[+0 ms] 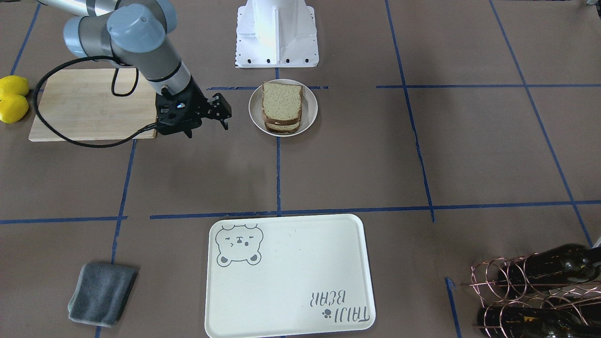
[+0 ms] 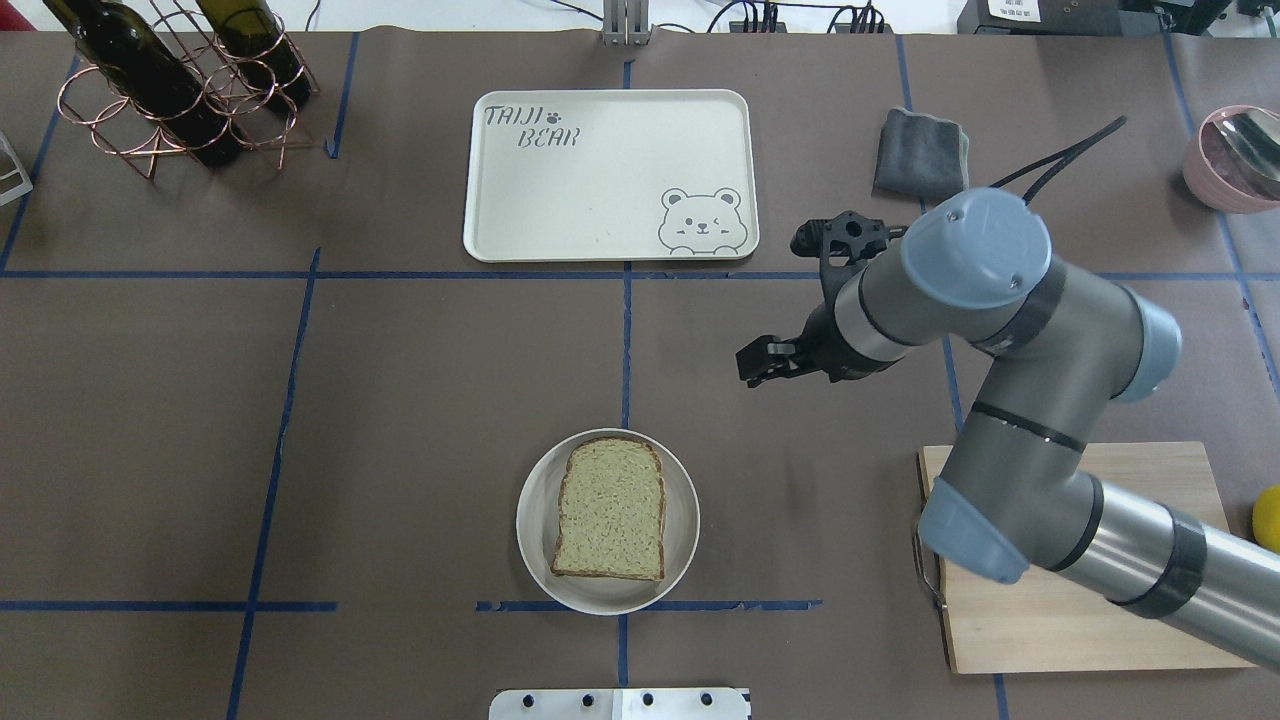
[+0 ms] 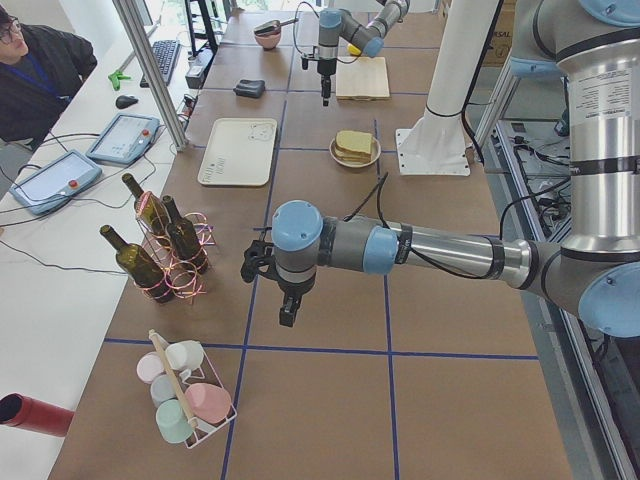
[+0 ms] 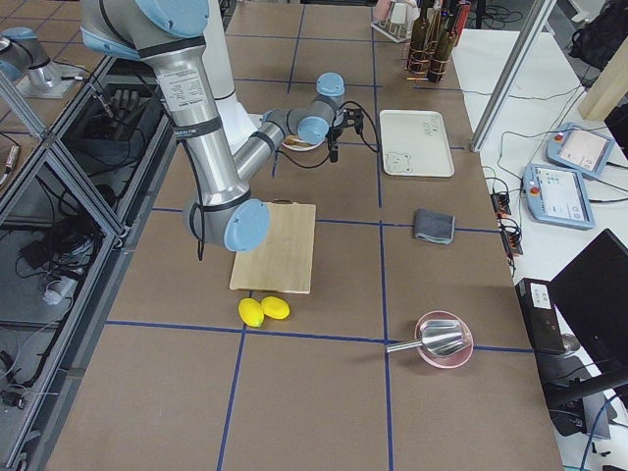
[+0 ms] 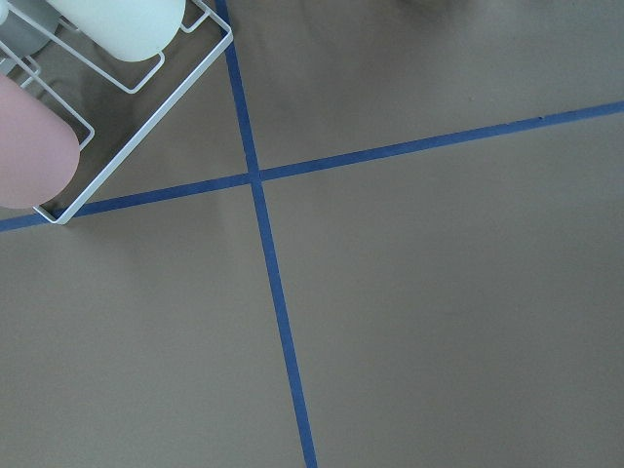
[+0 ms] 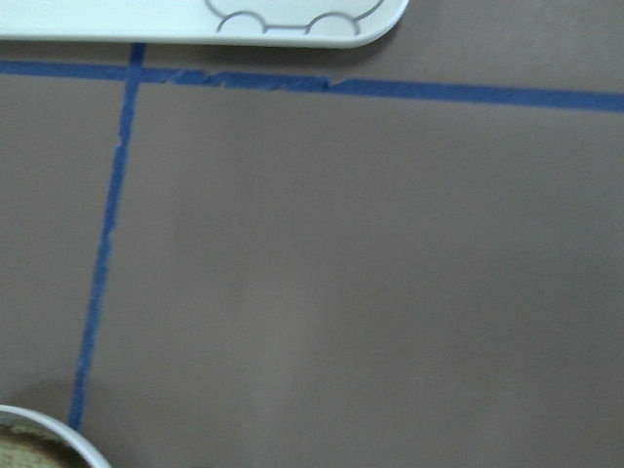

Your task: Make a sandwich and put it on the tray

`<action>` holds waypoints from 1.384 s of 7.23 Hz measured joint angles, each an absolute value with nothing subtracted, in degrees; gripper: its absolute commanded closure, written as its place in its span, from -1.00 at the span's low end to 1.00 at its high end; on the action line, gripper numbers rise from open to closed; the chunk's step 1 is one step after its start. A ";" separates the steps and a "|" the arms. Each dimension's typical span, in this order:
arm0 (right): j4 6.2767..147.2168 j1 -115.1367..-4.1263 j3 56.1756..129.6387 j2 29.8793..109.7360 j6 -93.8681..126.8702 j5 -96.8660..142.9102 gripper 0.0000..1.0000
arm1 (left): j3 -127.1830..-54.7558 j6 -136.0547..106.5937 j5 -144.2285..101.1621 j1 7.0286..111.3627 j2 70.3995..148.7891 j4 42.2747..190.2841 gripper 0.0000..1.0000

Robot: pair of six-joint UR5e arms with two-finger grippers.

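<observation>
The sandwich (image 1: 281,105) lies on a small round white plate (image 1: 256,119) near the robot's base; from overhead only its top slice (image 2: 610,510) shows. The cream-white bear tray (image 2: 600,190) lies bare at the far side, but at the near side in the front view (image 1: 291,281). My right gripper (image 2: 757,362) hangs above the table between plate and tray, to the plate's right, looking open and empty. My left gripper (image 3: 287,315) hangs far off near the bottle rack; I cannot tell whether it is open or shut.
A wooden cutting board (image 2: 1060,620) lies under my right arm, with lemons (image 1: 11,98) beside it. A grey cloth (image 2: 920,150) lies right of the tray. A wine rack (image 2: 170,90) stands far left. A pink bowl (image 2: 1235,155) is far right. A cup rack (image 5: 58,117) is near my left gripper.
</observation>
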State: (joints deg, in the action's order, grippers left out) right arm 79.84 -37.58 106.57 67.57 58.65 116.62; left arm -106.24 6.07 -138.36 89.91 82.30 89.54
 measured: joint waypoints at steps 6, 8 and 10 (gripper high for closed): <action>89.41 -68.32 106.13 85.45 5.05 130.49 -1.00 | -106.20 5.56 -138.36 89.91 84.36 89.57 -1.00; 90.86 -77.30 105.82 92.91 -9.17 130.89 -1.00 | -106.19 5.73 -138.42 89.91 84.32 89.64 -1.00; 92.07 -84.29 105.45 98.49 -13.28 130.78 -1.00 | -105.88 5.66 -138.37 89.89 84.96 93.67 -1.00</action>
